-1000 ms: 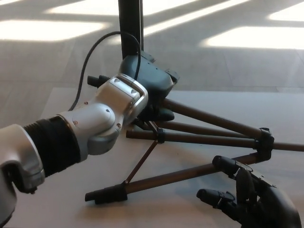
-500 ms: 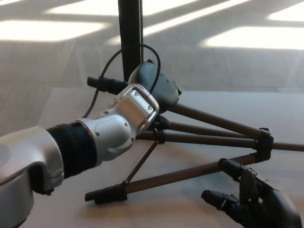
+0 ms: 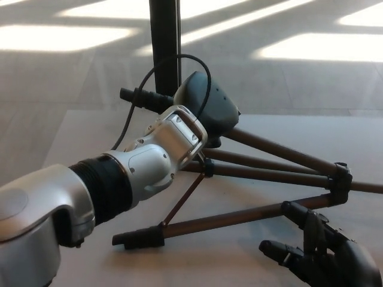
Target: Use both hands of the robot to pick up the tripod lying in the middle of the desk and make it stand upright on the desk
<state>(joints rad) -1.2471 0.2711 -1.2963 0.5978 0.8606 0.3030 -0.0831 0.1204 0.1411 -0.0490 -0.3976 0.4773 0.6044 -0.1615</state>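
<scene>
A dark tripod [image 3: 251, 173] lies tilted on the grey desk [image 3: 78, 137], its brown legs spread toward the left and one foot end raised left of centre. My left hand [image 3: 209, 107] is shut on a tripod leg near its foot, with the white and black forearm reaching in from the lower left. One foot of the tripod [image 3: 137, 238] rests on the desk in front. My right hand [image 3: 317, 257] sits at the lower right, open, fingers spread just below the nearest leg without holding it.
A black vertical post [image 3: 164, 42] stands behind my left hand at the desk's far edge. A black cable [image 3: 134, 113] loops from my left wrist. Beyond the desk is a floor with bright patches of light.
My left hand has shifted the tripod's leg slightly to the right. The right hand has sunk slightly toward the lower right.
</scene>
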